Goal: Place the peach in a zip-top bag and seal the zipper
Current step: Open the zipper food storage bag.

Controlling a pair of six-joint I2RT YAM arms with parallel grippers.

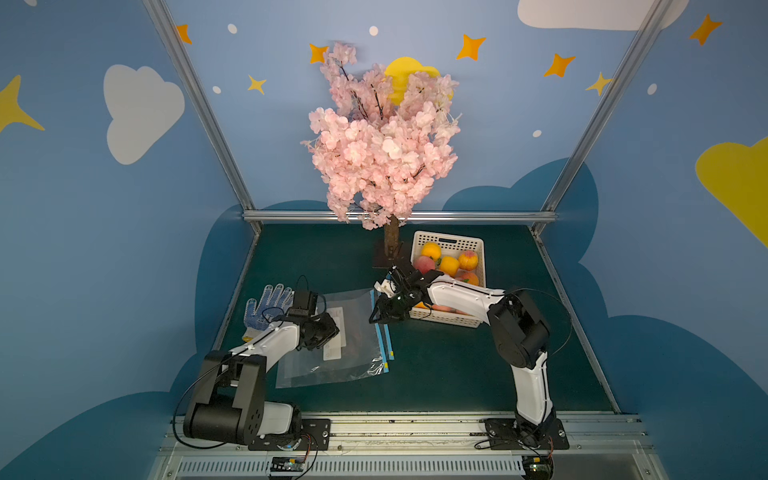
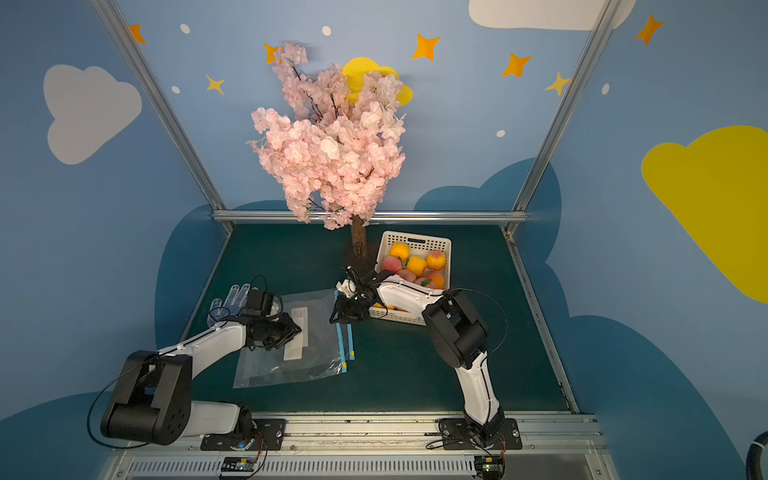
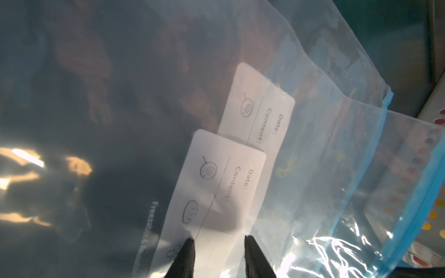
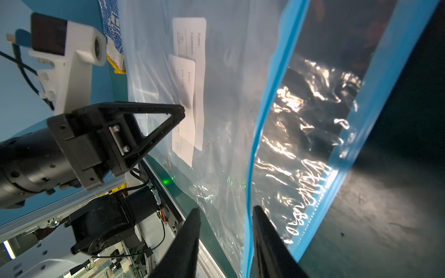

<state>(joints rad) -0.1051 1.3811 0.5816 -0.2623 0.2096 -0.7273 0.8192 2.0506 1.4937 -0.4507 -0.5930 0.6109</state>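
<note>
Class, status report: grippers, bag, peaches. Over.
Left gripper open over clear plastic zip-top bag. Right gripper open at its blue zipper edge. Orange-pink peaches in white plastic basket. Nothing blocking.

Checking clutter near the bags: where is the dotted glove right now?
In both top views the dotted glove lies on the table, left side, partly hidden by the left arm, just left of the zip-top bags.

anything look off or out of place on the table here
Two things. A white knitted work glove with blue dots lies at the green table's left edge, unrelated to bagging. And two clear zip-top bags lie stacked slightly askew: two white labels overlap and two blue zipper strips show side by side.
</note>
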